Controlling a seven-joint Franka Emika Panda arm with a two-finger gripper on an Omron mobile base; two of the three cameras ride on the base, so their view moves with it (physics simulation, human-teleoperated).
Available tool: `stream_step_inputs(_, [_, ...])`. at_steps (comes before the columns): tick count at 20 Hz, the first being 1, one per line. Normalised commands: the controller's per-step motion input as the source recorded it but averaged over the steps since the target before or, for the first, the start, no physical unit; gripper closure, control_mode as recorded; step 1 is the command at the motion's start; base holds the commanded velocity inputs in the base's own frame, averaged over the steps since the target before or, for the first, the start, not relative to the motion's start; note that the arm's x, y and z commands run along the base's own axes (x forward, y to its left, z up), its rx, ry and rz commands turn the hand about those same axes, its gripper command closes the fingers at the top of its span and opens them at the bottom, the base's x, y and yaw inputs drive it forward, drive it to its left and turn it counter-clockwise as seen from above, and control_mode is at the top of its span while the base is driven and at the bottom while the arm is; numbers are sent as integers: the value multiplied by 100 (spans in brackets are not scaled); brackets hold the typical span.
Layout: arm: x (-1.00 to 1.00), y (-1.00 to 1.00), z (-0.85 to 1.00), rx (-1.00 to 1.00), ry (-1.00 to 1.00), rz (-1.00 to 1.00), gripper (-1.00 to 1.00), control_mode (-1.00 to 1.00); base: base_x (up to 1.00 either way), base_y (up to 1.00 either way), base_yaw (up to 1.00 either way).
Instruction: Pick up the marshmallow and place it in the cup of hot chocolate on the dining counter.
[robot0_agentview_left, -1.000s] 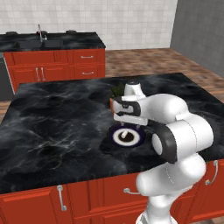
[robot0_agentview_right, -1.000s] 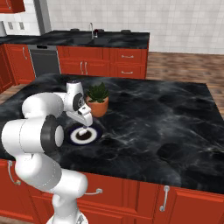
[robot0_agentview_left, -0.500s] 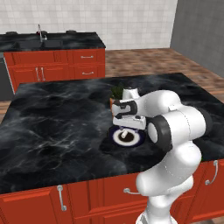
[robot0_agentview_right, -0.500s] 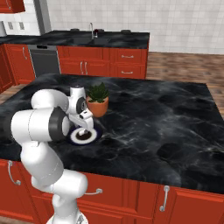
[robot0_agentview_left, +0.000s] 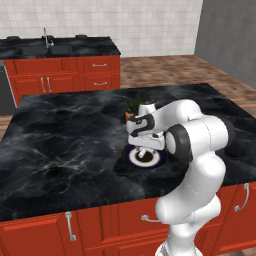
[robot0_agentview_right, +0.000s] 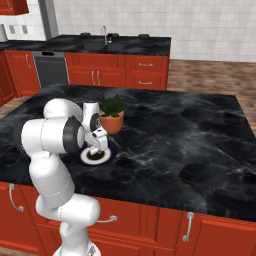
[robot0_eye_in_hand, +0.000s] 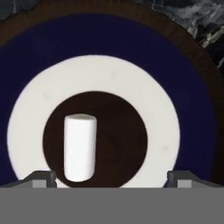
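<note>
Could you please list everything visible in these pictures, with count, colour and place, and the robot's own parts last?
marshmallow: one, white, lying on the brown centre of the dish.
dish: one, navy rim, white ring, brown centre, on the island top under the gripper.
potted plant: one, green leaves in an orange pot, on the island top just behind the dish.
island top: one, black marbled, on red cabinets.
rear counter: one, black marbled, with sink and chrome faucet, against the tiled wall.
dishwasher: one, grey, under the rear counter.
arm: one, white with dark joints, bent over the dish.
gripper: one, dark finger tips, open, directly above the dish.
</note>
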Motion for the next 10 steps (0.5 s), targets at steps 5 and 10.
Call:
stream_step_inputs(5, [3, 5, -16, 0, 3, -3, -100, -100, 0, 0, 0])
stream_step_inputs(10, [12, 12, -17, 0, 3, -4, -100, -100, 0, 0, 0])
